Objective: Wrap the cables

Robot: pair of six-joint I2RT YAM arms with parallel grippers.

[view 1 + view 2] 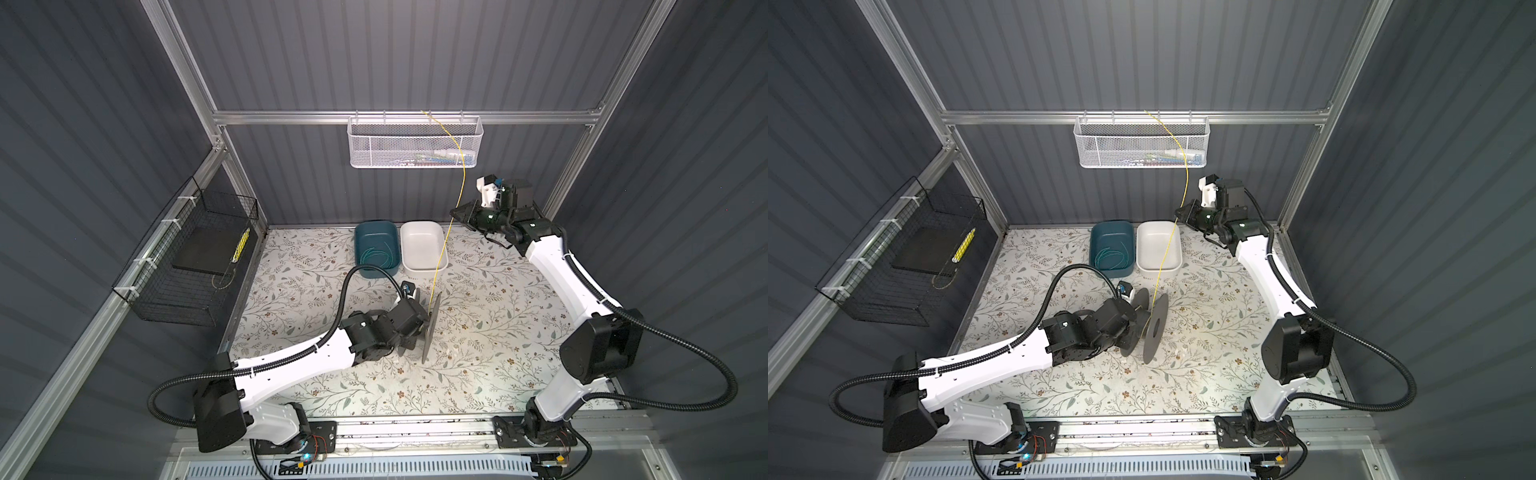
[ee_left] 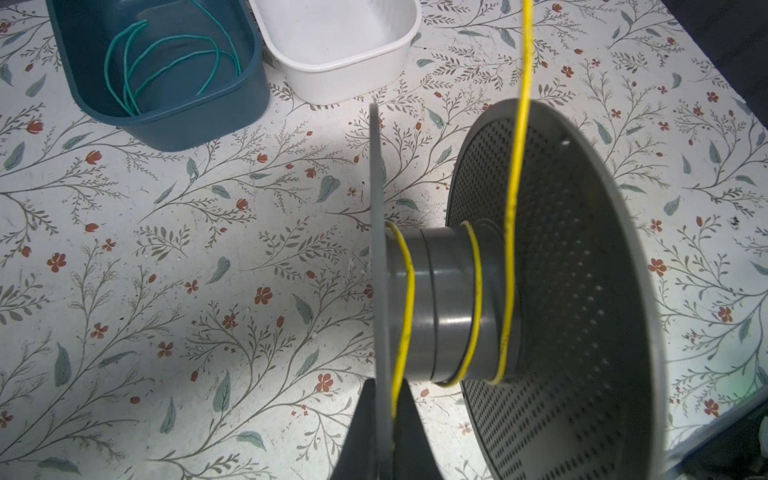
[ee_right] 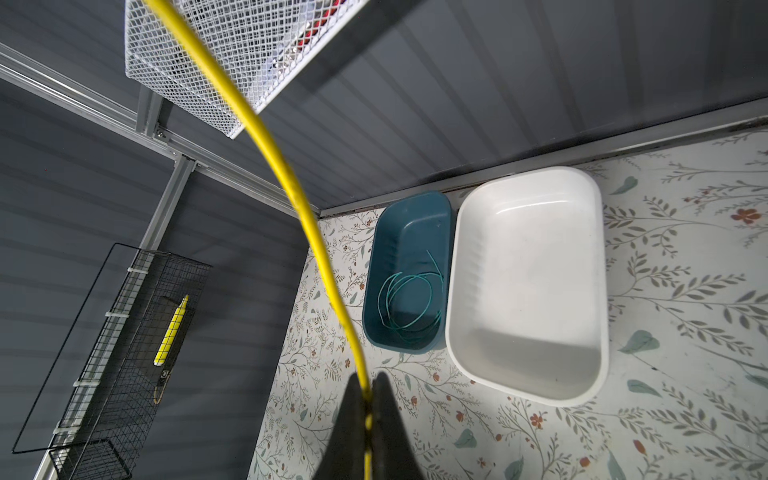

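Winding step, yellow cable (image 2: 519,137): a few turns sit on the reel (image 1: 1152,347) hub, mid-frame in a top view. L gripper (image 2: 384,395) is clamped shut on the reel's near flange. R gripper (image 1: 1178,215), upper right of centre, pinches the cable, which runs down to the hub. Teal cable (image 2: 132,104) lies loose in the blue tub (image 2: 187,129), untouched. Next, prob.: another lap w/ tension, laid beside the last turn.

A floral-print surface (image 1: 498,332) carries two tubs at its far edge, side by side and touching or nearly so: a teal tub (image 1: 374,237) and a white tub (image 1: 419,245). A white mesh basket (image 1: 399,143) hangs on the back rail, its small contents unclear. A black wire basket (image 1: 166,299) on the side wall holds a dark slab (image 1: 208,249) and a yellow marker-like stick (image 1: 241,245).
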